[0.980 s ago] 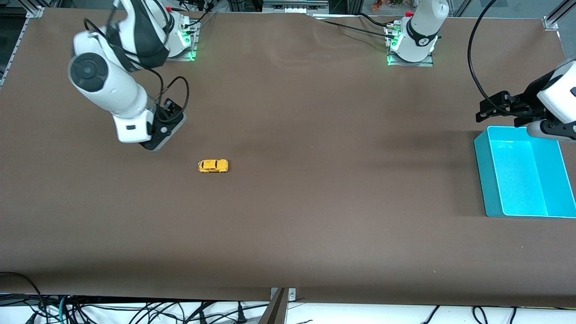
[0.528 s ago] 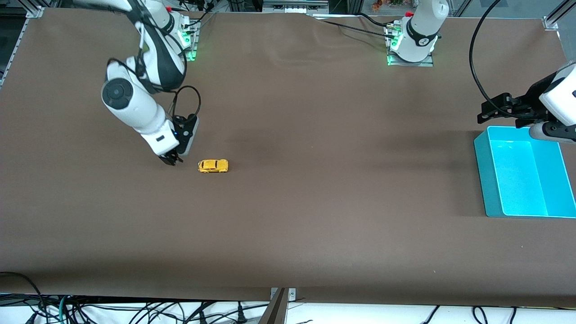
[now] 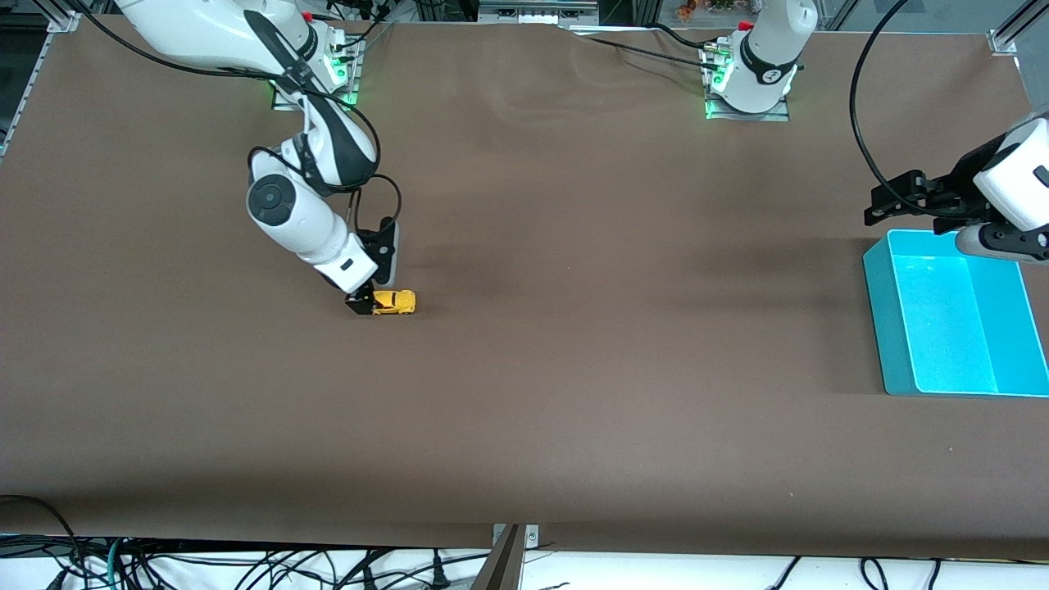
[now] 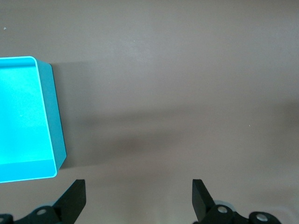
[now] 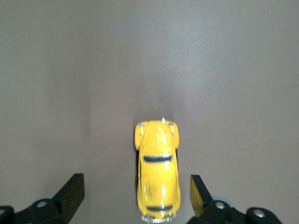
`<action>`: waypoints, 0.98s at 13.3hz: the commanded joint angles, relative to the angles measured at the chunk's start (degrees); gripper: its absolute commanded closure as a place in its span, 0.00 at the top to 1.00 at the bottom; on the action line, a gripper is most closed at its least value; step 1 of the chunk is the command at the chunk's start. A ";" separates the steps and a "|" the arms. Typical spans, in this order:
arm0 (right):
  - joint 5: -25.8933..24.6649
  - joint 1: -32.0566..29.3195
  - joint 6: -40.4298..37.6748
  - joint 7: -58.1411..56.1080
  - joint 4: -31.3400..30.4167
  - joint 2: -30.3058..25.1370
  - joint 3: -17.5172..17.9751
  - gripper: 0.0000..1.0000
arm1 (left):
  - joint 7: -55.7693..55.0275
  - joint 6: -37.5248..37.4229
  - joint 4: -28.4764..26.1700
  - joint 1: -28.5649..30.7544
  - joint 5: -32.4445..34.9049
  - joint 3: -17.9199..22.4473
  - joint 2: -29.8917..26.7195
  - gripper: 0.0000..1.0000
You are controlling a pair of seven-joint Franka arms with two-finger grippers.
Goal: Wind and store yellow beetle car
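1. The yellow beetle car [image 3: 393,302] stands on its wheels on the brown counter [image 3: 574,393], toward the right arm's end and well apart from the cyan bin [image 3: 877,319] at the left arm's end.
2. The right gripper [image 3: 362,305] is low over the counter at the end of the car that points toward the right arm's end of the counter. In the right wrist view its fingers [image 5: 70,193] are spread wide, one on each side of the car [image 5: 157,175], with a clear gap between each finger and the car's body; they hold nothing.
3. In that same view the car lies lengthwise between the fingers, its roof and dark windows facing the camera.
4. The left gripper [image 3: 889,201] hangs in the air over the counter, just beside the bin's rim on the side farther from the front camera. The left arm waits.
5. In the left wrist view the left gripper's fingers [image 4: 74,200] are wide apart and hold nothing; one side of the bin [image 4: 53,126] shows beside them, its interior bare.
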 commanded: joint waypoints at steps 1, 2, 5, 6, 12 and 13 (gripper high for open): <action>-1.69 -0.17 2.56 -0.80 0.83 2.16 0.00 1.00 | 0.16 -0.40 1.43 -0.11 1.33 -0.12 1.21 1.00; -1.87 -0.17 2.91 -0.80 0.83 2.78 -0.08 1.00 | 0.16 -0.40 1.08 0.33 1.07 -0.21 1.21 1.00; -3.19 -0.17 4.58 -0.62 0.92 3.74 -0.69 1.00 | 0.51 0.30 0.11 0.68 1.15 -1.78 1.30 1.00; -3.97 -0.17 6.06 -0.53 0.92 4.62 -1.22 0.99 | 1.99 0.31 -0.15 0.77 1.16 -2.23 1.30 1.00; -6.00 -0.08 6.61 -0.53 1.27 5.59 -1.40 0.47 | 17.19 0.22 -4.01 0.94 1.59 -2.23 1.30 1.00; -6.00 -0.08 6.52 -0.62 1.27 5.68 -1.40 0.27 | 20.08 0.22 -4.37 1.21 1.68 -2.23 1.38 1.00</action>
